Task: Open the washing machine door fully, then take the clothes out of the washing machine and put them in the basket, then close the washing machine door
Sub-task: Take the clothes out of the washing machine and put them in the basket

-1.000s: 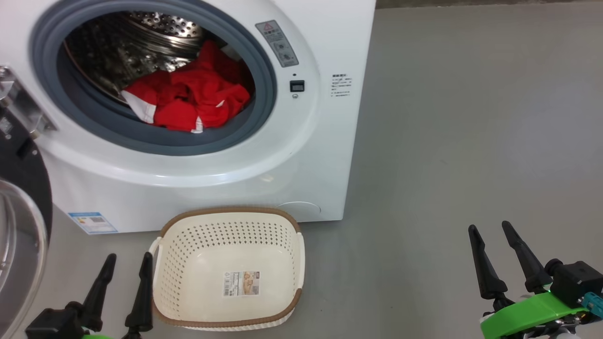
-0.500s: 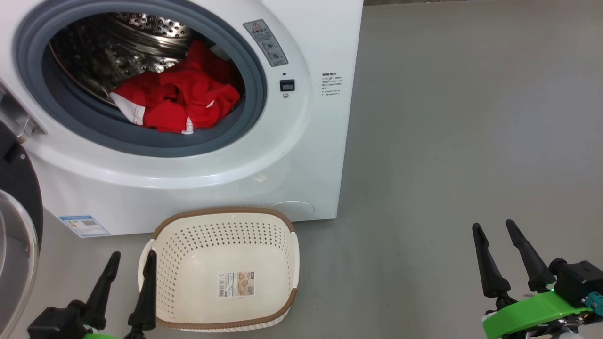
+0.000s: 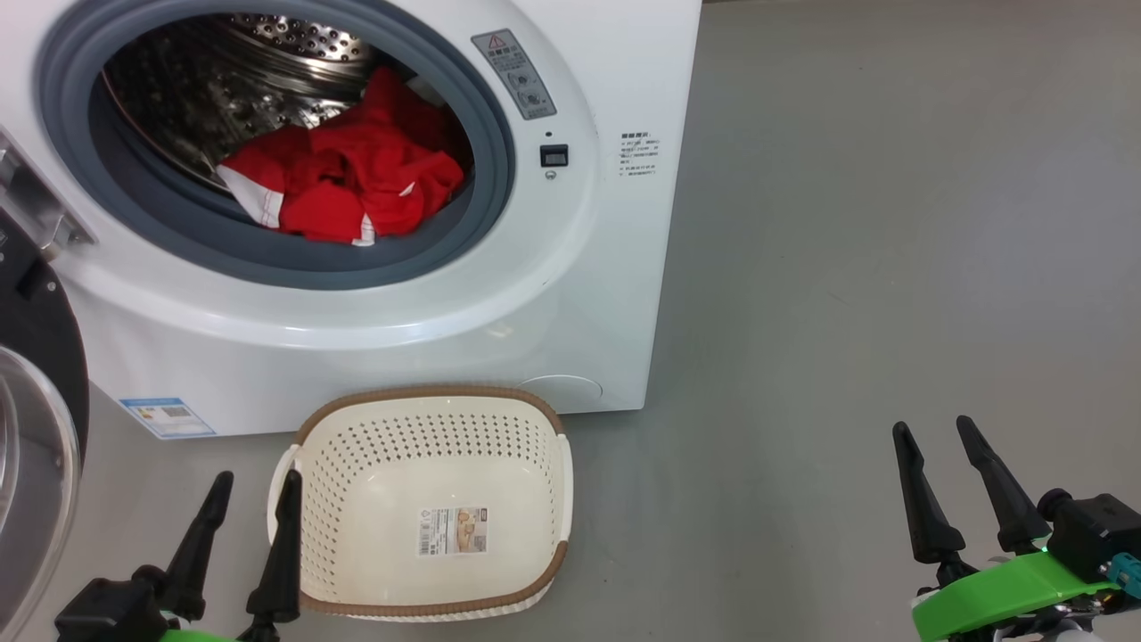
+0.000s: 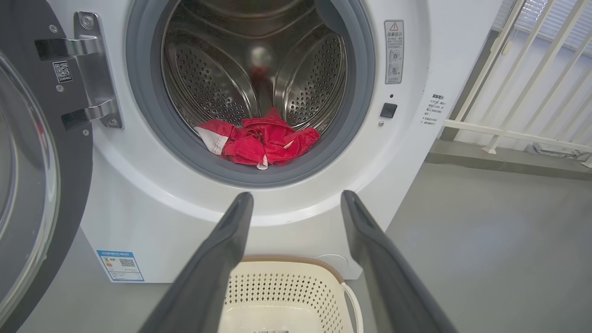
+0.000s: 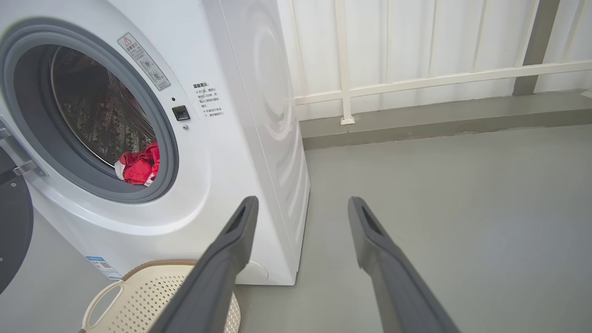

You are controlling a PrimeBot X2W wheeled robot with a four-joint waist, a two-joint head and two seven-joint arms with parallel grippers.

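The white washing machine stands with its door swung wide open at the far left; the black rim and glass bowl show in the left wrist view. Red clothes with white trim lie at the front of the steel drum, also seen as the clothes and the clothes. The cream basket sits empty on the floor before the machine. My left gripper is open beside the basket's left side. My right gripper is open, well right of the machine, holding nothing.
Grey floor stretches to the right of the machine. A white railing and a low ledge run behind it. The door's metal hinge sits at the machine's left front.
The whole head view shifted slightly left and then back right, so the camera moved. Both grippers stay open in about the same places; clothes and basket lie as before.
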